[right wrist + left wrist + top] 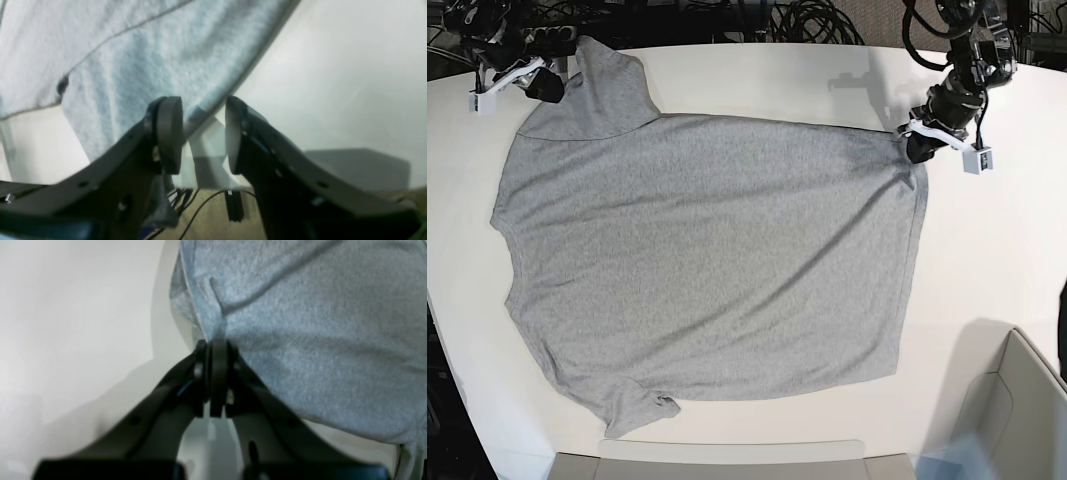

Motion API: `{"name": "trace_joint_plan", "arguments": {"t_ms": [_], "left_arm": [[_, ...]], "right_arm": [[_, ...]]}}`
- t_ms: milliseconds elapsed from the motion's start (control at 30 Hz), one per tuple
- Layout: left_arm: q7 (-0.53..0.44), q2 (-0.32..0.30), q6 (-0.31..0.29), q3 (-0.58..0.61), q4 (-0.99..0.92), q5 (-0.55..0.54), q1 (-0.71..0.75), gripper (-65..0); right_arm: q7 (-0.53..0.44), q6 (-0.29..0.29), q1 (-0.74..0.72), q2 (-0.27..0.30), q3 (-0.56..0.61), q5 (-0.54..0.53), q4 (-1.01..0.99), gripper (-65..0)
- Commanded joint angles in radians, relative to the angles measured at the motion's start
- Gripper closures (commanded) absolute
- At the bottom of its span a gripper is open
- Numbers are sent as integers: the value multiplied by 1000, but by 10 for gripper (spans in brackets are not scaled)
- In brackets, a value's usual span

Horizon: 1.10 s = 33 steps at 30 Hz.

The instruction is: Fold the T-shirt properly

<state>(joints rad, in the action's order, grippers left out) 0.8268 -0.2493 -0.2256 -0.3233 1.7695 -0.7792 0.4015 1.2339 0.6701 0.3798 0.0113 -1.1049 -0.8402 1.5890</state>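
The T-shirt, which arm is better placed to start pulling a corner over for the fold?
The left. The left gripper is shut on a corner of the T-shirt, so it could probably lift at once. The right gripper is open, with the shirt's edge only between its fingertips, not yet clamped.

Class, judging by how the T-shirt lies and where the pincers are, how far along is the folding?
Done: the T-shirt lies spread on the white table, one sleeve flipped over. In hand: the left pincer pinches a corner; the right pincer is open at the opposite edge. Left: every fold.
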Motion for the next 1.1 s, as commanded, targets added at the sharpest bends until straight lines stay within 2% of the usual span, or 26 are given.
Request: {"name": "trace_joint_plan", "arguments": {"t_ms": [0, 200, 433, 667, 767, 867, 1067], "left_arm": [[-19, -9, -7, -6, 17, -9, -2, 0], [-19, -8, -7, -6, 17, -9, -2, 0], [-19, -9, -7, -7, 17, -9, -2, 0], [-19, -8, -7, -7, 5, -6, -34, 0], [-19, -9, -7, -6, -35, -7, -51, 0], [33, -9, -7, -7, -64, -9, -75, 0], [65, -8, -7, -15, -63, -9, -80, 0]], "right_arm": [[2, 17, 0, 11, -1, 5, 9, -221], [2, 17, -69, -7, 3, 101, -49, -221], [2, 17, -81, -43, 45, 104, -57, -221], [2, 18, -81, -44, 64, 104, -57, -218], [2, 21, -69, -34, 102, 104, -55, -152], [2, 21, -63, -14, 125, 104, -45, -4], [7, 21, -32, -6, 128, 104, 38, 0]]}}
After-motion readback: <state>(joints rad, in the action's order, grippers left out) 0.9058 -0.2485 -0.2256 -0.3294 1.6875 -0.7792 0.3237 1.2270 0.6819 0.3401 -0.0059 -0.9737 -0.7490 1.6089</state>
